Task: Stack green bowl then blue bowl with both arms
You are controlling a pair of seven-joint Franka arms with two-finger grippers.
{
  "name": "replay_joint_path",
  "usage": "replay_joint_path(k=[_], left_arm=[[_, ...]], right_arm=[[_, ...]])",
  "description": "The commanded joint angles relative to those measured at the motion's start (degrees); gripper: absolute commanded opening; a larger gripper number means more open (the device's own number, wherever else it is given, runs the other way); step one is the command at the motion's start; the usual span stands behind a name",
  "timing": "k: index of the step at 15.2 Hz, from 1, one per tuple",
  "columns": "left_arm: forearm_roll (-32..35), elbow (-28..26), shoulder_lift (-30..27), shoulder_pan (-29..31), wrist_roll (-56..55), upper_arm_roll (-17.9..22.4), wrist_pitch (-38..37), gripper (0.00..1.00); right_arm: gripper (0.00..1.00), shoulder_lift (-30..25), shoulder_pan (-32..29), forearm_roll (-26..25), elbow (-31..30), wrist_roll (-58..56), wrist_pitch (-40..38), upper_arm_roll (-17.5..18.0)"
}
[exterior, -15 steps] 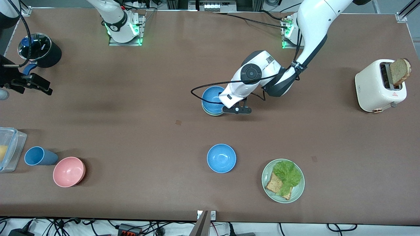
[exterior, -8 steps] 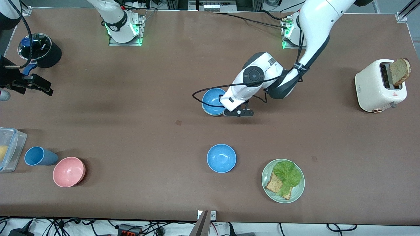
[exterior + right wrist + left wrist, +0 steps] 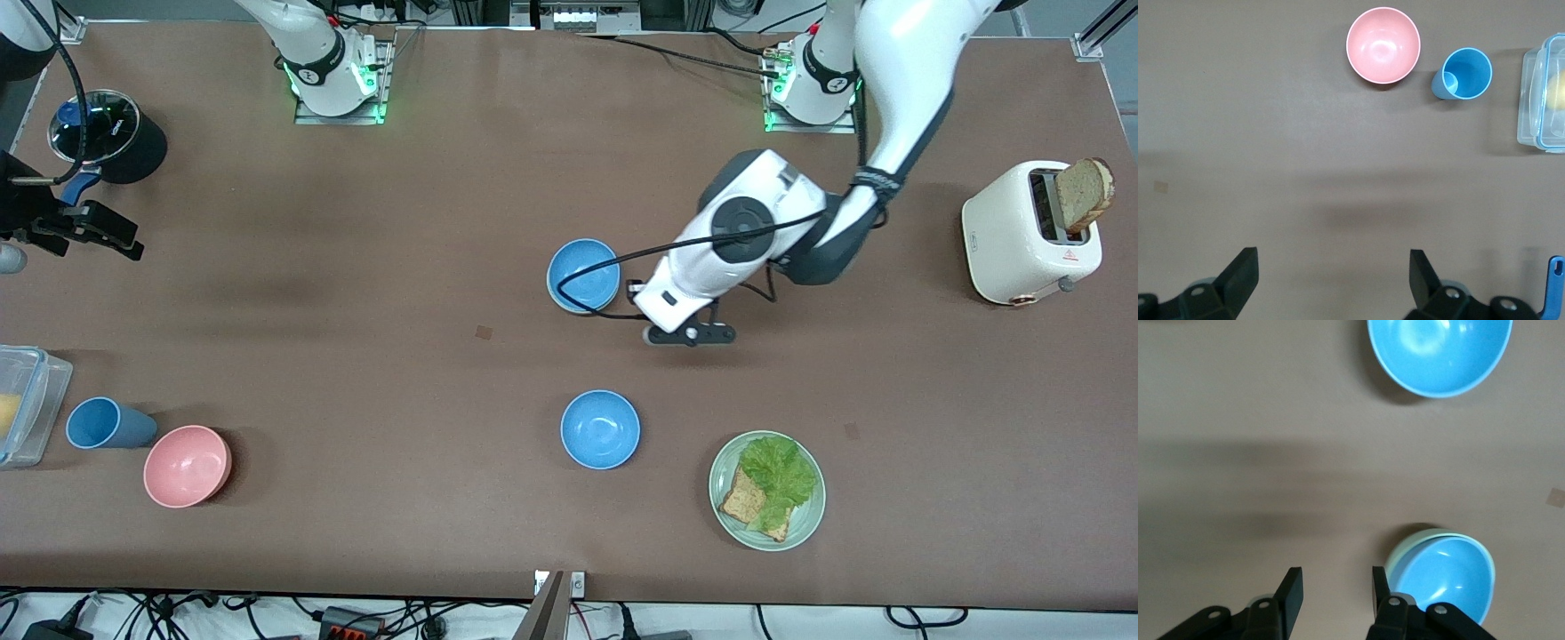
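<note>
Since the earlier frame your left tool (image 3: 691, 335) has let go and pulled off the stack toward the left arm's end, fingers now parted with nothing between them, over bare worktop (image 3: 356, 373). Going near to far: the spare blue bowl (image 3: 600, 429) sits nearest the front camera, then the blue bowl (image 3: 583, 275) nested in the green bowl (image 3: 1405, 553), whose rim just peeks out underneath. Looks stacked to me. Your right tool (image 3: 1331, 270) waits spread wide, high over the right arm's end of the worktop. Main risk: the black cable (image 3: 613, 313) loops right across that stack, so a sloppy retreat could drag it and knock the top bowl crooked.
</note>
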Motion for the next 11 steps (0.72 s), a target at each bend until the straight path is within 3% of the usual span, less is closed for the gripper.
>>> replay_joint_path(k=[1, 5, 7, 9, 11], left_arm=[[0.5, 2.9, -0.6, 6.6, 9.6, -2.7, -5.5, 0.52], [0.1, 5.3, -0.6, 14.4, 24.3, -3.0, -10.5, 0.60], [-4.1, 7.5, -0.6, 16.2, 28.8, -1.7, -12.0, 0.61], [-5.0, 7.0, -3.4, 16.7, 32.4, 2.2, -13.9, 1.00], [-5.0, 6.8, -7.1, 15.6, 35.6, 8.0, -15.5, 1.00]], right_arm=[[1.00, -0.8, 0.4, -0.2, -0.3, -0.8, 0.1, -0.4], [1.00, -0.8, 0.4, -0.1, -0.3, -1.1, 0.1, -0.4], [1.00, -0.8, 0.4, -0.1, -0.3, -1.1, 0.1, -0.4], [1.00, -0.8, 0.4, -0.1, -0.3, -1.1, 0.0, -0.4], [1.00, -0.7, 0.4, -0.1, -0.3, -1.2, -0.1, -0.4]])
